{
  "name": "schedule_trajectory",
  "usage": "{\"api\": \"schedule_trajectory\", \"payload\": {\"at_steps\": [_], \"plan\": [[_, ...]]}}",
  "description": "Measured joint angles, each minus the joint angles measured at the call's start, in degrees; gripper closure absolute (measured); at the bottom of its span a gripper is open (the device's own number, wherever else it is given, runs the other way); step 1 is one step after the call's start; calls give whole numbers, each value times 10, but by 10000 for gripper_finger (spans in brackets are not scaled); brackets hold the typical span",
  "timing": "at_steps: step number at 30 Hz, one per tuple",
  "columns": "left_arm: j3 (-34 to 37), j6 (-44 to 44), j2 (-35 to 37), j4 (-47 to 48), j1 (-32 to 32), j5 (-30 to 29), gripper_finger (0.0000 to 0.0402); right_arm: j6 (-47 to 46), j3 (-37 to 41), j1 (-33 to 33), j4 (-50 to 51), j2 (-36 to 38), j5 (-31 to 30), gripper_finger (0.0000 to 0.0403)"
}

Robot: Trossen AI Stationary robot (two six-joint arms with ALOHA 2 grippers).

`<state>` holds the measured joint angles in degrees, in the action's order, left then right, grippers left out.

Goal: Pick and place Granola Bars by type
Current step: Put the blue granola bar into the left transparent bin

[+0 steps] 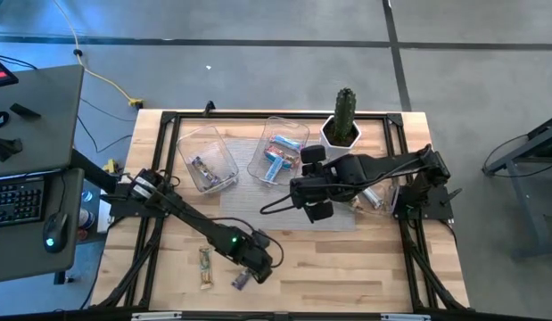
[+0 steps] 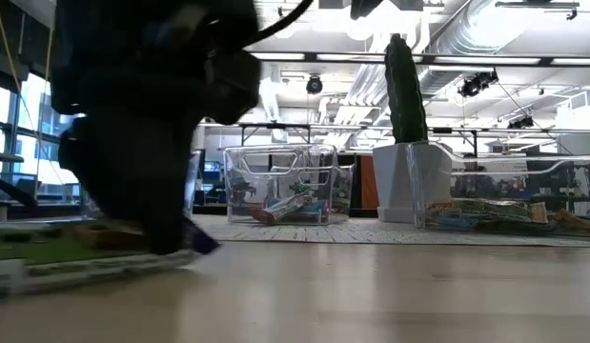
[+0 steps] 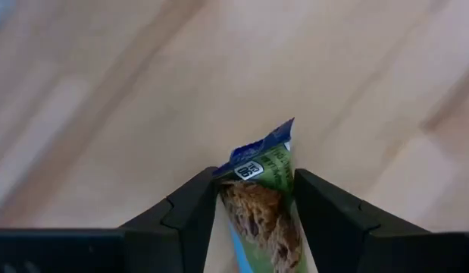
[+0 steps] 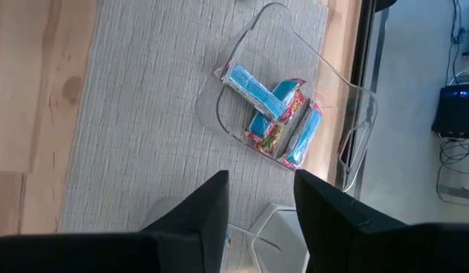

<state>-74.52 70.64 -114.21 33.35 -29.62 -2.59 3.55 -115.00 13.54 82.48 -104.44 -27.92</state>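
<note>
My left gripper is low over the near middle of the table, shut on a granola bar with a green wrapper and blue-purple end. A green-tan bar lies flat on the wood to its left. Purple-wrapped bars lie in the left clear tray. Light blue and red-tan bars lie in the middle clear tray. My right gripper hangs open above the grey mat, holding nothing. My left gripper pinches the granola bar between its two fingers, one on each long side, lying across it. The crimped blue-purple end sticks out past the fingertips. In the low view that end sits just at the table top; lifted or resting, I cannot tell.
A cactus in a white pot stands at the far edge. A third clear tray with bars sits under my right arm. A black frame borders the table. Bare wood lies along the near right.
</note>
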Motion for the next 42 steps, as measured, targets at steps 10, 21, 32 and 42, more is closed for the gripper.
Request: {"api": "schedule_trajectory", "payload": {"at_steps": [10, 21, 32, 42], "plan": [[4, -13, 15, 142, 0, -43, 228, -1, 0, 0, -4, 0, 7, 269], [6, -79, 16, 127, -1, -85, 227, -1, 0, 0, -4, 0, 18, 269], [11, -104, 16, 117, -1, -110, 227, -1, 0, 0, -4, 0, 45, 269], [-1, -62, 13, 127, -1, -102, 251, -1, 0, 0, -4, 0, 45, 269]]}}
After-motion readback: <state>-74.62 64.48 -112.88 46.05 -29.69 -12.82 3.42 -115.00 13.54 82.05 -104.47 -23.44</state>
